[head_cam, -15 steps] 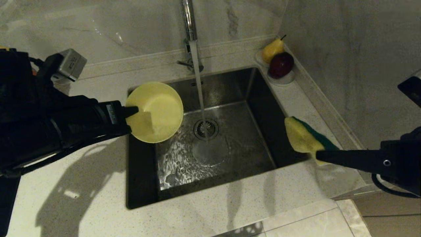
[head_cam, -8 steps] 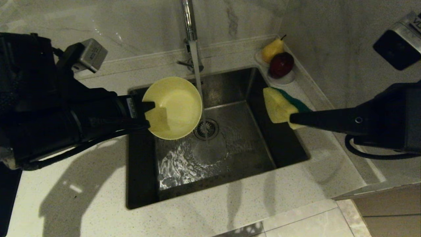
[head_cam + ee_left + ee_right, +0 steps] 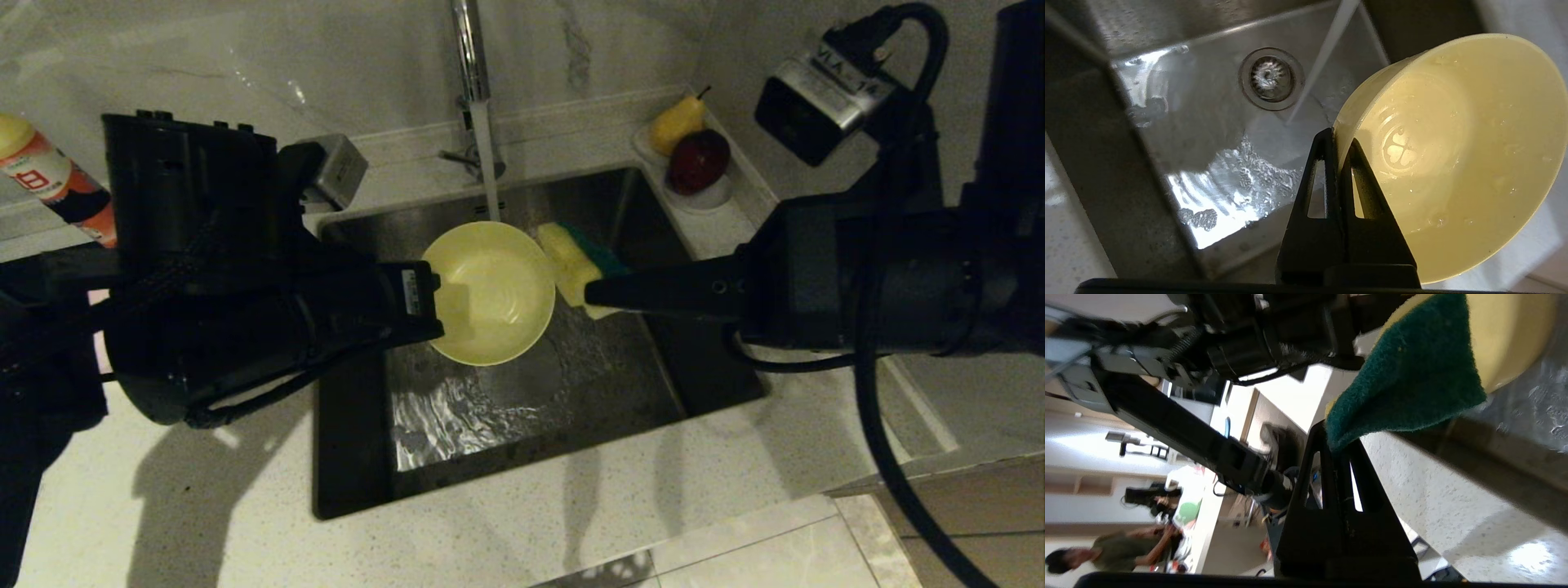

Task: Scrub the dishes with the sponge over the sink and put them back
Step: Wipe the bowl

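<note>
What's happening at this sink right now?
The left gripper holds a yellow bowl by its rim over the sink, just under the running faucet. The right gripper holds the sponge right beside the bowl's rim, seemingly about to scrub. A pear and a dark red fruit sit on a dish in the corner.

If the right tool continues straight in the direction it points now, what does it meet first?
Probably the yellow bowl: the sponge in the right tool already sits at its rim, though depth is unclear.

I see a speckled light countertop (image 3: 204, 506) below a white marble wall (image 3: 286, 65), and pale floor tiles (image 3: 775, 555) at the corner.
</note>
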Controlling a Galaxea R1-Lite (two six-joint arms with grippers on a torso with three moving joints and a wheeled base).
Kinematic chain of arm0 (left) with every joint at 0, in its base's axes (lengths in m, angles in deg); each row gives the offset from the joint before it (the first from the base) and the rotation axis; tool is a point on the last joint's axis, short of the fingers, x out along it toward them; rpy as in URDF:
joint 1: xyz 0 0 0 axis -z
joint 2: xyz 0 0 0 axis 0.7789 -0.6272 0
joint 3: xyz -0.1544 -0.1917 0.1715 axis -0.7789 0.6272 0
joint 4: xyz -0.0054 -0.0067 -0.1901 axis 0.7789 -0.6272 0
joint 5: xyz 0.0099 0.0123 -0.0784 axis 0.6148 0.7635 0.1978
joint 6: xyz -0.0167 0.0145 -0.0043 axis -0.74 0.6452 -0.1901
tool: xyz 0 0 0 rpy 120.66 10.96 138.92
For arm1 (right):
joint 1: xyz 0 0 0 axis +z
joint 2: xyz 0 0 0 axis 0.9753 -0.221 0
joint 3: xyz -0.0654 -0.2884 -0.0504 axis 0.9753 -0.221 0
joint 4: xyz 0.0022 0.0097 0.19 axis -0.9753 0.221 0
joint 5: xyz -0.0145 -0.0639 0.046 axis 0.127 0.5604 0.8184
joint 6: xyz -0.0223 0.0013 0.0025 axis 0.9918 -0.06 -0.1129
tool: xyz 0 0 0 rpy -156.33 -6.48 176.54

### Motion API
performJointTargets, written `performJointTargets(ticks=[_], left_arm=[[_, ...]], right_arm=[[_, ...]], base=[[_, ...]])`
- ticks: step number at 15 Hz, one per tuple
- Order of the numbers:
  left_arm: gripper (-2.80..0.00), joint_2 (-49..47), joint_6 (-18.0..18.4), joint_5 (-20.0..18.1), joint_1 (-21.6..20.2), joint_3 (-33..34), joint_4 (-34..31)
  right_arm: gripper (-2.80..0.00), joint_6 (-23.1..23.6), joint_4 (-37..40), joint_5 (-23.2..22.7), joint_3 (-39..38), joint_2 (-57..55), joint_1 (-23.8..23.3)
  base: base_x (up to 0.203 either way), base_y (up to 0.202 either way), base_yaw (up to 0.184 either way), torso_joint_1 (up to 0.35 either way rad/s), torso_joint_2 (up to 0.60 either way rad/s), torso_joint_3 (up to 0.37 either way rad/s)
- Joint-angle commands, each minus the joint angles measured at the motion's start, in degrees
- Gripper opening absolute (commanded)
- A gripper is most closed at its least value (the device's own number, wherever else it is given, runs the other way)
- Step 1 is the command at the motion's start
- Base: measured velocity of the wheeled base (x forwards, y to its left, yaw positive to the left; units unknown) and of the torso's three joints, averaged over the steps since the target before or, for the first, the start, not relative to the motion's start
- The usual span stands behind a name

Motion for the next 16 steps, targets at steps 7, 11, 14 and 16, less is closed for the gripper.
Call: performJointTargets(ticks=[7,11,14,16], left_arm=[[-2.80,-2.6,1.8,2.4,0.3,3.2,7.5],[-2.80,-2.4,3.8,2.4,0.3,8.0,16.5],[-2.80,-1.2,4.6,2.4,0.3,10.3,18.9],[-2.80,-0.3,5.4,2.1,0.3,11.9,18.9]], right_arm=[[-2.80,-0.3,-6.3,0.7,3.6,-13.2,2.6],[-2.80,-0.2,-6.4,3.3,5.6,-16.9,2.5],[-2.80,-0.2,-6.0,3.4,8.3,-18.7,2.5],[-2.80,-0.2,-5.9,3.7,9.2,-19.5,2.5]], base=[[0.000,0.000,0.000,0.000,0.00,0.000],[0.000,0.000,0.000,0.000,0.00,0.000],[0.000,0.000,0.000,0.000,0.00,0.000],[0.000,0.000,0.000,0.000,0.00,0.000]])
